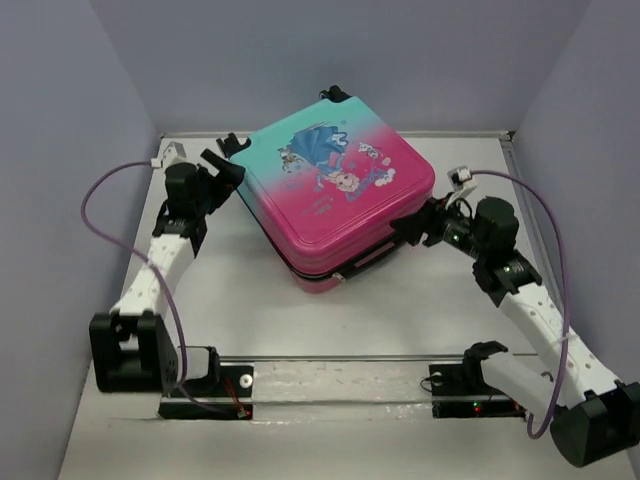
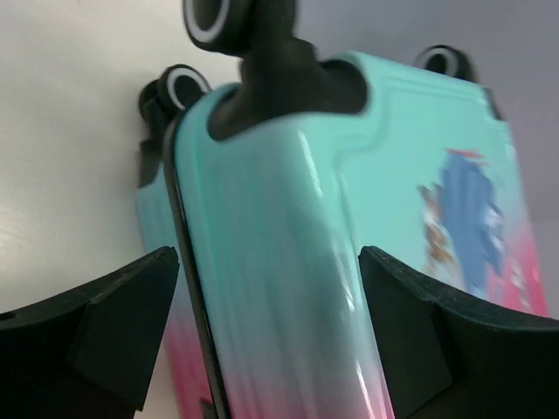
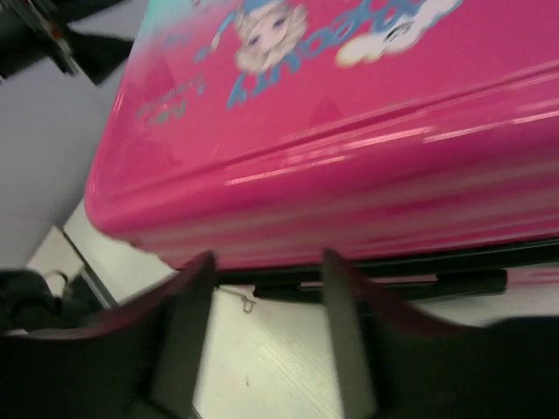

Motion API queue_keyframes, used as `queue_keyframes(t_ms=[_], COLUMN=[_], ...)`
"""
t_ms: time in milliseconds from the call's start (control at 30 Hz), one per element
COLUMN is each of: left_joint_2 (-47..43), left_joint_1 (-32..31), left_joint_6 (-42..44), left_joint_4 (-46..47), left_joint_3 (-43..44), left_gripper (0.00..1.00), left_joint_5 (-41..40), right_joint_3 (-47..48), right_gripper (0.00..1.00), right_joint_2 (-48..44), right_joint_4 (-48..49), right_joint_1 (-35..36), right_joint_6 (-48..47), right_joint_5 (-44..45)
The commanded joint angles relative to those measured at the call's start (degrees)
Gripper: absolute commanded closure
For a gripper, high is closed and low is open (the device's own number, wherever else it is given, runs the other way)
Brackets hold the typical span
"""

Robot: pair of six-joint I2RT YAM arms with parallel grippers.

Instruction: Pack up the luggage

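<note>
The left jaws stand apart, one on each side of the teal wheel-end corner of the luggage [image 1: 335,195]. The wrist view is too close to tell whether either touches the shell, and the black wheels [image 2: 208,19] above are partly cut off. The right jaws are also apart and clamped on nothing, at the pink lower edge by the black zip seam [image 3: 393,284], where blur leaves a small metal pull [image 3: 248,303] barely readable. The suitcase lies shut, print upward, on the table [image 1: 250,310] between both arms, its inside hidden.
</note>
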Motion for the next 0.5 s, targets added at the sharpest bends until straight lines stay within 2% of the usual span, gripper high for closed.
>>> queue_keyframes(t_ms=[0,33,67,133,200,233,267,300,333,367,433,467], left_joint_2=[-33.62,-33.69,-40.39,-46.06,-51.61,-52.84,-54.51,-54.87,-54.87,-54.44,-52.95,-51.98], left_joint_1=[-3.0,-3.79,-5.11,-5.3,-5.38,-5.38,-5.47,-6.08,-7.57,-9.06,-13.35,-14.6], left_joint_6=[-0.64,0.06,0.59,3.05,4.28,3.94,2.98,-0.34,-0.37,-3.59,-6.69,-7.22], left_joint_4=[7.87,6.55,5.06,-1.52,-6.81,-7.69,-8.05,-7.09,-5.34,-4.46,-0.68,0.46], left_joint_3=[-14.65,-17.11,-19.4,-24.68,-29.75,-31.88,-34.07,-39.14,-41.28,-42.78,-46.83,-47.54], left_gripper=[0.2,0.2,0.3,0.37,0.52,0.59,0.68,0.72,0.75,0.8,0.83,0.86], left_joint_5=[-0.6,-1.57,-2.28,-3.77,-2.21,-2.2,0.93,5.06,5.1,6.14,4.85,4.05], right_joint_3=[-12.47,-14.4,-16.25,-20.21,-22.15,-22.16,-21.81,-20.68,-20.66,-20.14,-21.27,-21.37], right_gripper=[0.68,0.77,0.9,0.9,0.88,0.84,0.73,0.68,0.61,0.45,0.33,0.31], right_joint_2=[-9.93,-11.43,-12.66,-14.43,-11.21,-11.18,-6.39,-3.73,-1.18,2.85,7.25,8.59], right_joint_4=[5.62,6.06,6.93,7.73,10.45,11.59,13.51,14.32,15.19,18.34,25.44,26.79], right_joint_1=[7.86,7.9,12.25,17.27,25.53,28.43,34.55,37.4,39.95,41.63,42.26,42.26], right_joint_6=[5.26,5.79,7.02,7.56,7.12,6.51,4.85,3.61,2.47,1.59,1.67,1.23], right_joint_5=[2.2,2.46,2.72,5.7,9.64,11.23,13.34,18.41,20.98,23.62,26.1,27.15])
